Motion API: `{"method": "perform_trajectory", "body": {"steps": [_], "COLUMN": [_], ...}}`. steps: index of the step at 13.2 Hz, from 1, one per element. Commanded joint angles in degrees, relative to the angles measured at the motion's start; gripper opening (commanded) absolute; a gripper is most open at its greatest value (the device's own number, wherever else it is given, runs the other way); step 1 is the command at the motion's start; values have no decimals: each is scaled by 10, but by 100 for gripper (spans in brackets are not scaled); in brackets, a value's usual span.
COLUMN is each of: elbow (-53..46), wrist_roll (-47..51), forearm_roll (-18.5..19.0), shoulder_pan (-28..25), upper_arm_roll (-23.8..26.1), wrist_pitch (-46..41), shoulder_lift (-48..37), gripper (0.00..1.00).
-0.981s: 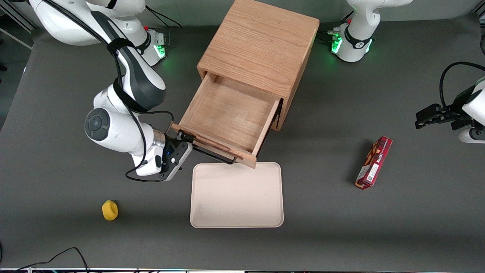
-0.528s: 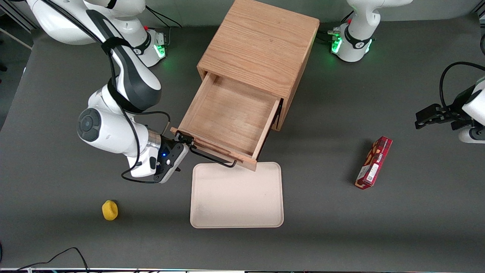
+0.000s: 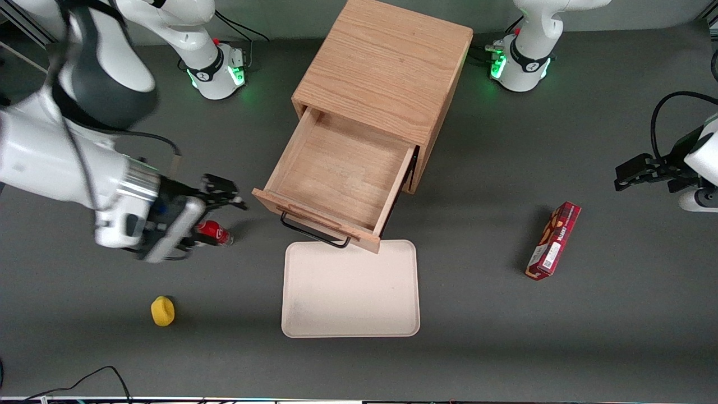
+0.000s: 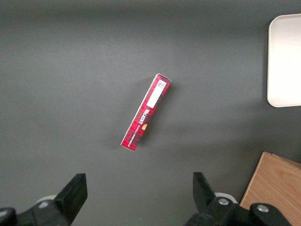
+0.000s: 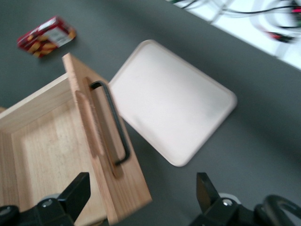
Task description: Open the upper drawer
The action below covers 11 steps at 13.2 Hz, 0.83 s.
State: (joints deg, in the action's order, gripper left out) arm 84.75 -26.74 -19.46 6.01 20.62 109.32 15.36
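Note:
The wooden cabinet (image 3: 387, 67) stands mid-table. Its upper drawer (image 3: 342, 168) is pulled far out and its inside is bare. The black wire handle (image 3: 314, 233) on the drawer front hangs free, just above the tray's edge. My gripper (image 3: 227, 193) is open and empty. It hovers off the drawer's corner, toward the working arm's end, touching nothing. In the right wrist view the drawer front (image 5: 101, 136) and its handle (image 5: 113, 122) lie ahead of my gripper (image 5: 141, 188), whose fingers (image 5: 77, 188) stand wide apart.
A beige tray (image 3: 350, 289) lies in front of the drawer, nearer the front camera. A small red bottle (image 3: 214, 233) lies under my wrist. A yellow object (image 3: 162, 311) sits nearer the camera. A red box (image 3: 553, 240) lies toward the parked arm's end.
My gripper has risen away from the handle and shifted a little toward the working arm's end. The red bottle now shows. The drawer stays open.

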Motion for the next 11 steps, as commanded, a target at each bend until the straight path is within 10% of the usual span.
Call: {"method": "perform_trajectory", "body": {"steps": [1,6,11], "elbow": [58,62,59], "wrist_roll": [27,286,316], "forearm_roll": [-8,186,188], "shoulder_pan": [29,31,40], "upper_arm_roll": [-55,-85,-79], "wrist_pitch": [-15,-191,-257], "shoulder_lift": [-74,-160,-204], "gripper": [100,100,100]}}
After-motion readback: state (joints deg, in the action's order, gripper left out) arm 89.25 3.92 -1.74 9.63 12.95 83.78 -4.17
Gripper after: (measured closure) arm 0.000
